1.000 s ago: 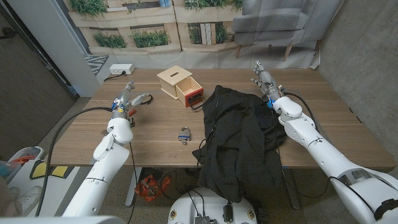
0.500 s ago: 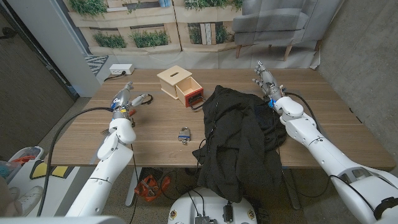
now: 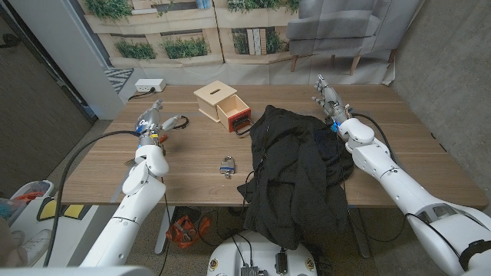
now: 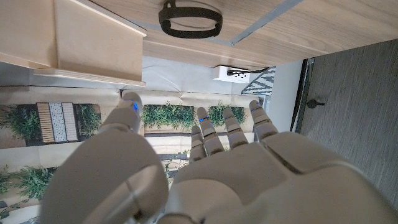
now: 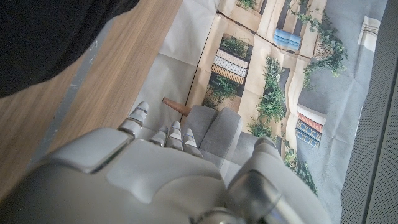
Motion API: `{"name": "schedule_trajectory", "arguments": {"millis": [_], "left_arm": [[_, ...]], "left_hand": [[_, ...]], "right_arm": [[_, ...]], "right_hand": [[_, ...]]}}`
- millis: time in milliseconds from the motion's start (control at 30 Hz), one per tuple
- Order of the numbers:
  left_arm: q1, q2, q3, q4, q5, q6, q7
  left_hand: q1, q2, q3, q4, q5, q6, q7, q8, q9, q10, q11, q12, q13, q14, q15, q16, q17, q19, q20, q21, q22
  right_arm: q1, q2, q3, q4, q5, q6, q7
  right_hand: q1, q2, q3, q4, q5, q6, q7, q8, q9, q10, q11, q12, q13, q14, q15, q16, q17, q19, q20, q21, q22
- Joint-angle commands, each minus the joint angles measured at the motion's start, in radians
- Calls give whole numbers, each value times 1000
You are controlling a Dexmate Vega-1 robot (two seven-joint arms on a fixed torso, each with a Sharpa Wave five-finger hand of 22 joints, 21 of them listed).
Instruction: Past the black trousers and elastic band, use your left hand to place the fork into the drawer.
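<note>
Both hands wait at the far part of the wooden table [image 3: 192, 165]; no fork can be made out with certainty.

The black trousers [image 3: 295, 172] lie in a heap over the table's right half and hang over its near edge, so their lower part is cut off; the wooden box [image 3: 221, 105] stands beyond them, its drawer [image 3: 233, 113] pulled open, the inside light wood with nothing to be seen in it; the left hand [image 3: 149, 123] is raised near the left side, fingers apart and holding nothing; the right hand [image 3: 327, 100] stands at the far right, fingers straight and also holding nothing; the elastic band [image 4: 190, 18] lies just beside the box; a small padlock [image 3: 227, 165] rests near the table's middle; whether the thin shape by the left hand is the fork, I cannot tell.
</note>
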Motion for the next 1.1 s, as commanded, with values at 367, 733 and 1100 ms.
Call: {"name": "schedule_trajectory", "arguments": {"millis": [367,733,1100], "left_arm": [[-8,0,33,-15,81,115,7],[-9,8,46,-30,102,156,-22],[12,47,32,-52,96,138,-67]], "left_hand": [[-4,0,-12,1,-2,15,1,2,6,14,-2,7,10,9,6,2,1,6,2,4,1],[19,19,-4,-5,1,22,5,2,6,26,0,9,18,16,8,3,0,10,5,4,2],[16,16,-11,-2,-1,25,2,1,6,31,0,9,22,14,7,2,0,10,4,3,2]], "right_arm": [[11,0,5,29,-3,25,9],[0,-9,10,9,-3,24,0],[-16,-20,14,-19,-3,19,-10]], "right_hand": [[9,2,4,-7,-1,6,0,2,3,2,-3,-2,5,-5,-7,6,2,5,-6,3,6],[9,3,4,-9,-1,5,-1,2,3,2,-4,-2,5,-3,-7,7,2,9,-4,5,6],[9,4,4,-11,-1,5,-2,2,3,3,-6,-2,5,-3,-8,7,2,8,-4,4,6]]}}
